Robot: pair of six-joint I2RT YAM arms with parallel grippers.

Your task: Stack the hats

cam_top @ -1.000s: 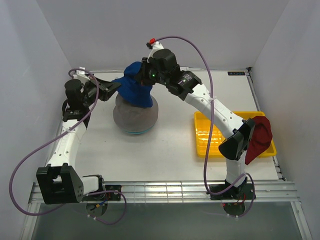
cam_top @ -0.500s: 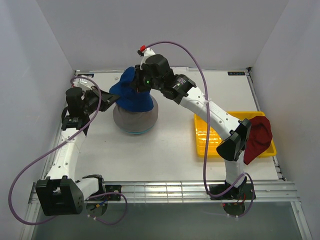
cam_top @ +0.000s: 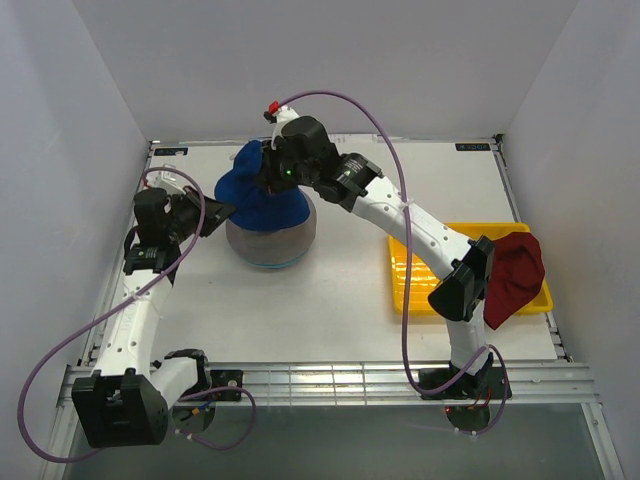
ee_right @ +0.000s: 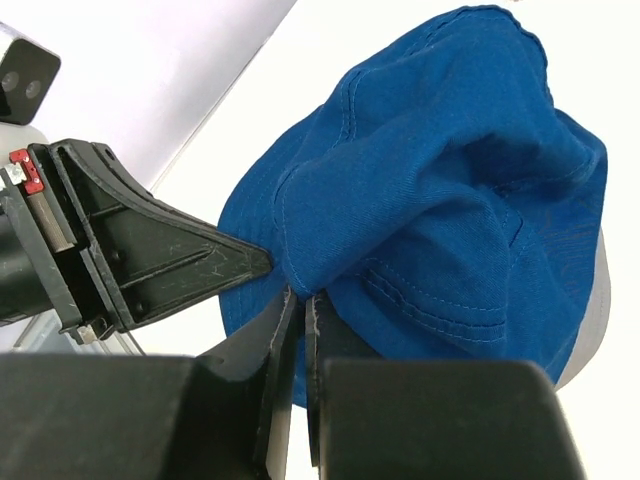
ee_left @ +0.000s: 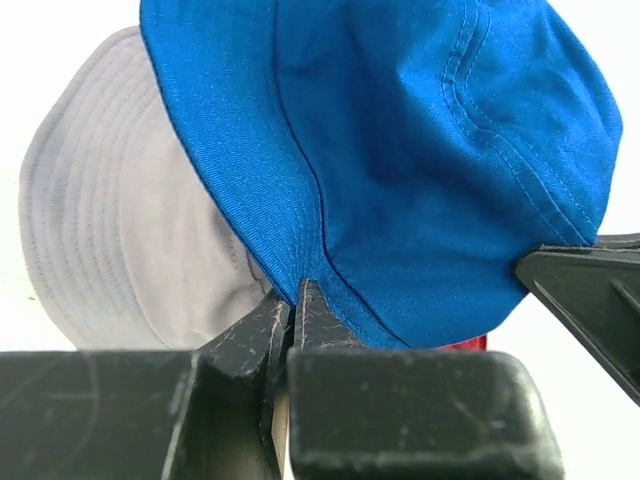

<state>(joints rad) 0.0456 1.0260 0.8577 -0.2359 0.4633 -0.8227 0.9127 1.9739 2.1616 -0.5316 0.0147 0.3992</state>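
Observation:
A royal blue hat [cam_top: 262, 198] lies crumpled on top of a grey hat [cam_top: 272, 236], and a teal rim [cam_top: 268, 265] shows under the grey one. My left gripper [cam_top: 226, 209] is shut on the blue hat's brim at its left side; the pinch shows in the left wrist view [ee_left: 296, 292]. From behind, my right gripper [cam_top: 268, 178] is shut on a fold of the same blue hat [ee_right: 440, 200], with the closed tips [ee_right: 301, 296] right next to the left gripper [ee_right: 190, 262]. A dark red hat [cam_top: 516, 272] lies in the tray beside the right arm's elbow.
A yellow tray [cam_top: 415, 268] sits at the right of the table, partly under the right arm. White walls close in on the left, back and right. The grey hat [ee_left: 110, 230] fills the left of the left wrist view.
The right gripper has moved the blue hat slightly leftward and lower on the grey hat. The left gripper has pulled toward the near left, still holding the brim.

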